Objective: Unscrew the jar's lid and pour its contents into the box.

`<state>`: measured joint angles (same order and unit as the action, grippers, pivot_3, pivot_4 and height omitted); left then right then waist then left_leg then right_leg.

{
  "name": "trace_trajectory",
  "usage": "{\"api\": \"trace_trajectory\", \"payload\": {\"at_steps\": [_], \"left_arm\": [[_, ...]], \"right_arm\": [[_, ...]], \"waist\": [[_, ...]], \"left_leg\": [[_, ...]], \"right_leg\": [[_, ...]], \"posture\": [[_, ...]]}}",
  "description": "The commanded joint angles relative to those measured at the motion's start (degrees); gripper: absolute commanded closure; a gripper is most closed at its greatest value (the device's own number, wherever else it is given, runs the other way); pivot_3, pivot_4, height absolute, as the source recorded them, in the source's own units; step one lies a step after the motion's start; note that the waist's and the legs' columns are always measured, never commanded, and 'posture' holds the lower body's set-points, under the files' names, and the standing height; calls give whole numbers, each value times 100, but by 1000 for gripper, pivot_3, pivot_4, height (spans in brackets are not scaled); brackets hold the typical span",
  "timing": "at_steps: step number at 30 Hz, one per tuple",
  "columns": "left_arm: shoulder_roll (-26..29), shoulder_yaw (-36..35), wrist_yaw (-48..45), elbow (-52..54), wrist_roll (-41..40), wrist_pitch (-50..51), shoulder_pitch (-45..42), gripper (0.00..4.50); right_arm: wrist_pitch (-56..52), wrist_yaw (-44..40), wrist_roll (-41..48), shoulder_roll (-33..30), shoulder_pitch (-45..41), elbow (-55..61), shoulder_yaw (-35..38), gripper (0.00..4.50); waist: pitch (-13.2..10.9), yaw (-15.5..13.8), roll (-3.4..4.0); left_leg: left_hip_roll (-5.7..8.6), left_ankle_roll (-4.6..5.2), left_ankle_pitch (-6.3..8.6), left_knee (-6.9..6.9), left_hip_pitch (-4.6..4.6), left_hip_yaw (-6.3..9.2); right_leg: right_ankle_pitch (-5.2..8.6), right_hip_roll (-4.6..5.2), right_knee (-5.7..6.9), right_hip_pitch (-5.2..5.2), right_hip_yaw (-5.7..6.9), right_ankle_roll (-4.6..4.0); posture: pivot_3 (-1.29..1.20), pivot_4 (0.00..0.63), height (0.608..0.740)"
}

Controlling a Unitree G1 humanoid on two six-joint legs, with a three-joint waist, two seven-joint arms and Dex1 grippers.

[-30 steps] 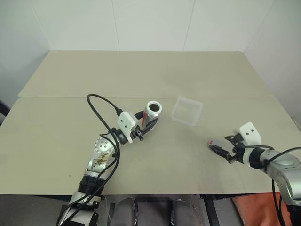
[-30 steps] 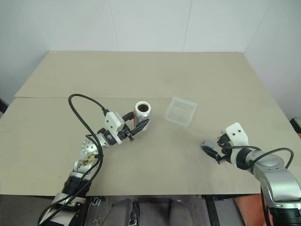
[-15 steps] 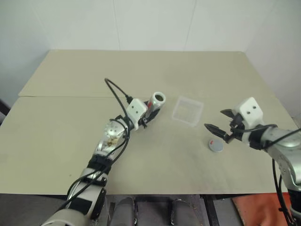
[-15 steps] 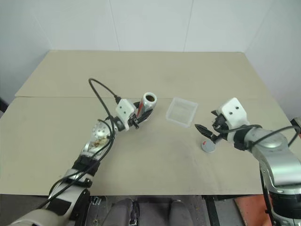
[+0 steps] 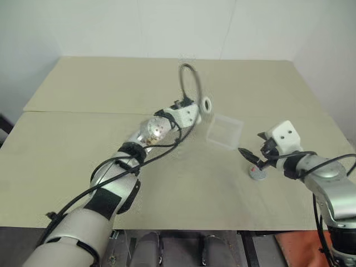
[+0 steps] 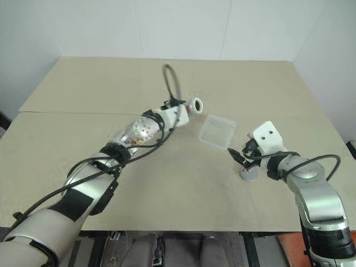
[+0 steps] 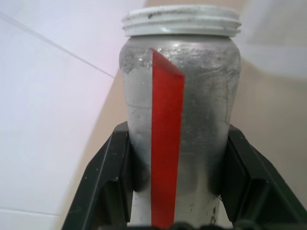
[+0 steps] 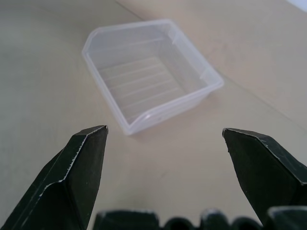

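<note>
My left gripper (image 7: 177,136) is shut on the silver-grey jar (image 7: 192,91) with its red stripe, one black finger (image 7: 110,172) on each side. The lidless jar (image 6: 194,105) is held above the table, tipped nearly level, its open mouth turned toward the box (image 6: 217,132). That clear plastic box (image 8: 148,91) sits just right of the jar. The contents are hidden. The grey lid (image 5: 257,173) with a red mark lies flat on the table. My right gripper (image 8: 165,143) hangs open just above the lid, pointing at the box, with nothing between its fingers.
The beige table (image 5: 67,144) has a seam running across its middle. White walls stand behind it and to the right. A black cable (image 5: 189,78) loops up from my left wrist above the jar.
My left arm has stretched forward and to the right with the jar, rolling it from upright to nearly level beside the box. My right gripper has risen a little off the lid.
</note>
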<state>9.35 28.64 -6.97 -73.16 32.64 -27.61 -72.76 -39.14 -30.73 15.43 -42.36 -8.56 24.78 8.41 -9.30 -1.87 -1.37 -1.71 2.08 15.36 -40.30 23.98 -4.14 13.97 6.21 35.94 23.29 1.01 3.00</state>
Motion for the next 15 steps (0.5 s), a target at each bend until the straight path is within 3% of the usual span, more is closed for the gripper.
{"api": "trace_trajectory", "payload": {"at_steps": [1,15], "left_arm": [[-169,937,1178,-208,1173,-133,-725,2530],[-585,2571,2930,-684,3059,472,-1398,2530]], "right_arm": [[105,169,-42,59,257,469,355,72],[-45,411,-25,315,731,875,620,72]], "waist": [[0,-40,0],[-1,-28,-1]], "left_leg": [[1,1,1,-5,7,2],[2,1,-1,-11,32,-6]], "right_leg": [[0,0,0,1,0,1],[-1,2,10,40,-15,8]], "posture": [[0,150,740],[0,150,740]]}}
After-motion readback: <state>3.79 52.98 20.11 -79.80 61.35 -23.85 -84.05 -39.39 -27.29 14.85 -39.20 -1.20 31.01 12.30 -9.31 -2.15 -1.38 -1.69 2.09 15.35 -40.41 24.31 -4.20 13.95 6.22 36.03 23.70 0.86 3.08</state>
